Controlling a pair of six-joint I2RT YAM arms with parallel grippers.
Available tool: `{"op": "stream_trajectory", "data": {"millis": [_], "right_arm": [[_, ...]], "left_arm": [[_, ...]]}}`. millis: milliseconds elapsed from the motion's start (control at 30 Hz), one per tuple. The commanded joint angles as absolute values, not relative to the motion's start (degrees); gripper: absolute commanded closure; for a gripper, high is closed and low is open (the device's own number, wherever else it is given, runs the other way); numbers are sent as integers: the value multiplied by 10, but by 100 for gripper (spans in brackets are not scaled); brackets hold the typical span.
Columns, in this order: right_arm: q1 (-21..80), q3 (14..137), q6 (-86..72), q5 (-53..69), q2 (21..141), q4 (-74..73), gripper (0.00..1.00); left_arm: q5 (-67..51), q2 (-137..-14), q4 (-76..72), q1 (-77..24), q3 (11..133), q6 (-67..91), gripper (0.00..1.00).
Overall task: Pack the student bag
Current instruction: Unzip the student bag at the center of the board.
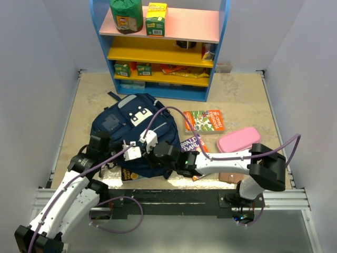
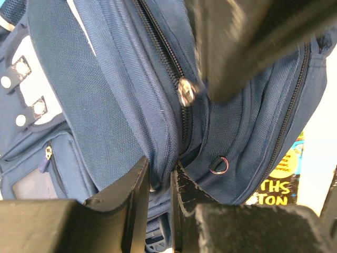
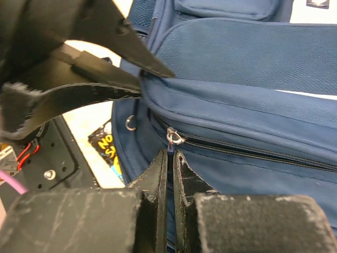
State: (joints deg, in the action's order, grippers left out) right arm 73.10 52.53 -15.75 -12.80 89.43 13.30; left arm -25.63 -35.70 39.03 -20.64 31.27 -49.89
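Top external view: the student bag is seen lying on the table, left of centre, below the shelf. At lower centre of the left wrist view, a fold of its navy fabric is pinched by the left gripper. At centre of the right wrist view, the right gripper is clamped on the zipper pull.

The student bag lies before the shelf, book at its right
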Motion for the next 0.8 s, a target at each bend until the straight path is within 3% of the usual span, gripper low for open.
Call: {"op": "stream_trajectory", "data": {"millis": [0,433,600,767], "right_arm": [[764,545,-183,-107,898,187,100],[780,595,-203,-112,975,253,100],[780,568,-214,-168,920,223,72],[766,531,-233,-219,842,165,54]], "left_arm": [[-301,-354,321,-206,335,-440,88],[-277,-372,279,-206,347,-359,87],[-251,-338,287,-206,332,-373,84],[-236,-364,329,-206,372,-370,75]]}}
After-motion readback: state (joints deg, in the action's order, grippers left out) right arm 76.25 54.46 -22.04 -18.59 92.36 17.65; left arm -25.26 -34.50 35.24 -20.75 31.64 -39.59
